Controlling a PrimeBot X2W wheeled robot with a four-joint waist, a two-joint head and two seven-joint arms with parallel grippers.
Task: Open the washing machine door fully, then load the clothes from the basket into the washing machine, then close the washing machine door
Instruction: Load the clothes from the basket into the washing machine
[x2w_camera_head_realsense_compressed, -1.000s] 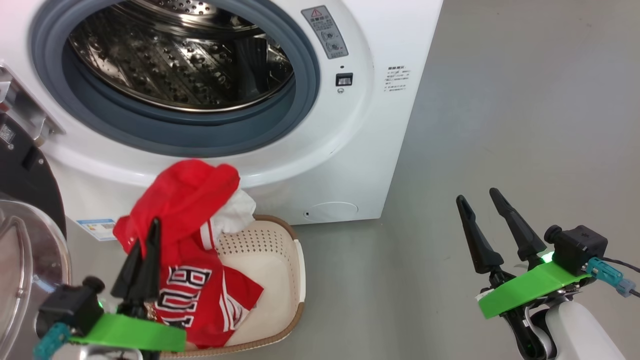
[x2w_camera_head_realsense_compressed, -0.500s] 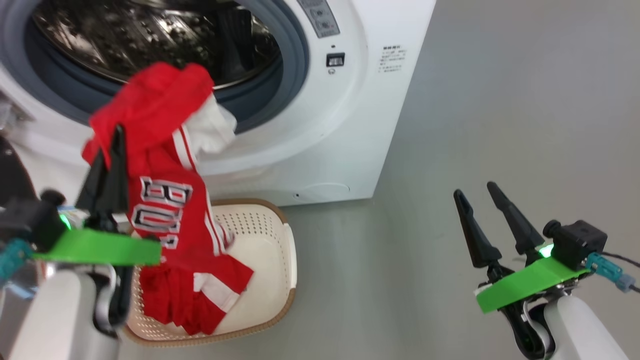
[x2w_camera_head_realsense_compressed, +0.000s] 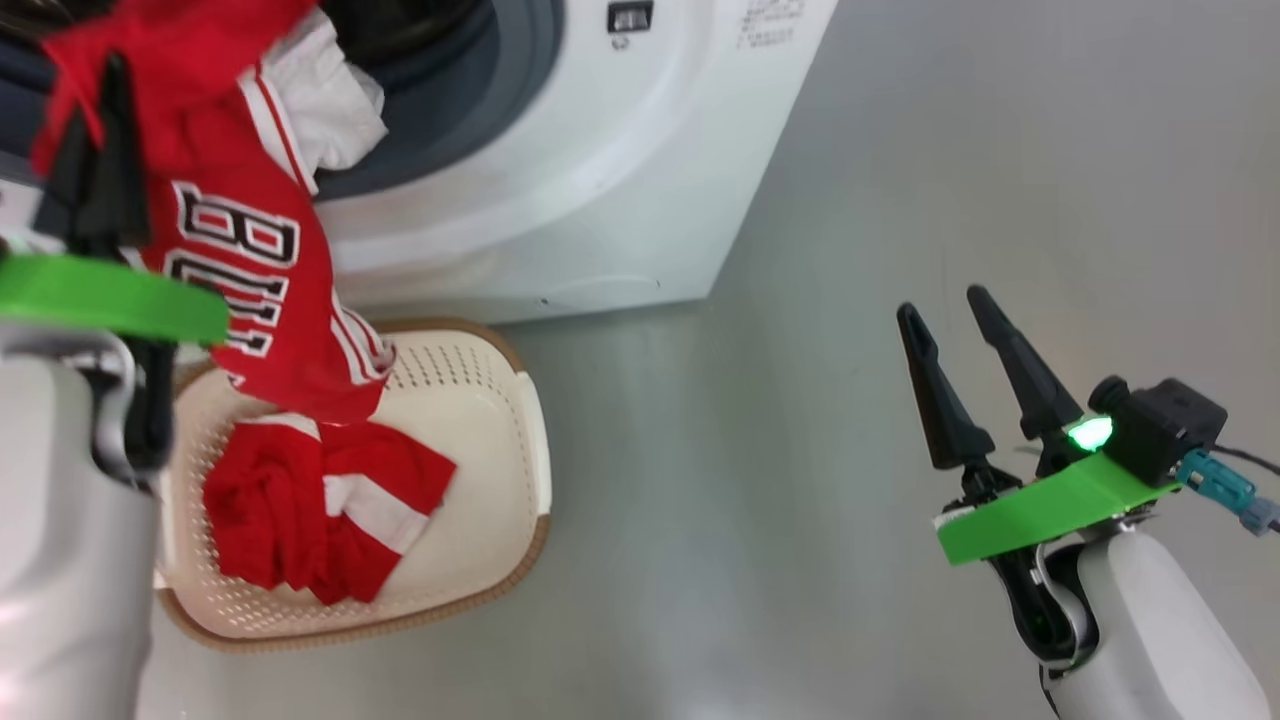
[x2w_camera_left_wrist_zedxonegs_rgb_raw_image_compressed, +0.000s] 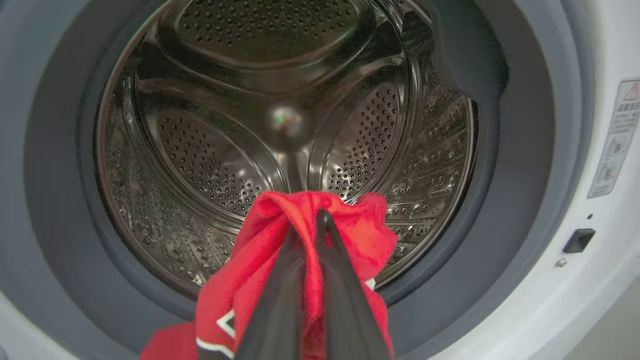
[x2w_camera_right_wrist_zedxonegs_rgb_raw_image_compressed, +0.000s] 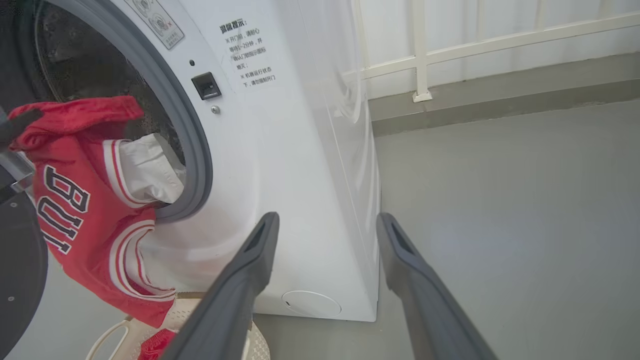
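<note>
White washing machine (x2w_camera_head_realsense_compressed: 600, 200) upper left, door (x2w_camera_right_wrist_zedxonegs_rgb_raw_image_compressed: 12, 280) open, drum (x2w_camera_left_wrist_zedxonegs_rgb_raw_image_compressed: 280, 125) bare | basket (x2w_camera_head_realsense_compressed: 525, 450) lower left | clothes (x2w_camera_head_realsense_compressed: 240, 260) hang from drum mouth into basket, pinched by left gripper (x2w_camera_left_wrist_zedxonegs_rgb_raw_image_compressed: 309, 225) | right gripper (x2w_camera_head_realsense_compressed: 940, 300) spread, empty | loading underway, nothing in yet, closing pending

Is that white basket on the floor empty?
No, red and white cloth lies on the bottom of the basket, below the jersey that the left gripper holds up.
</note>
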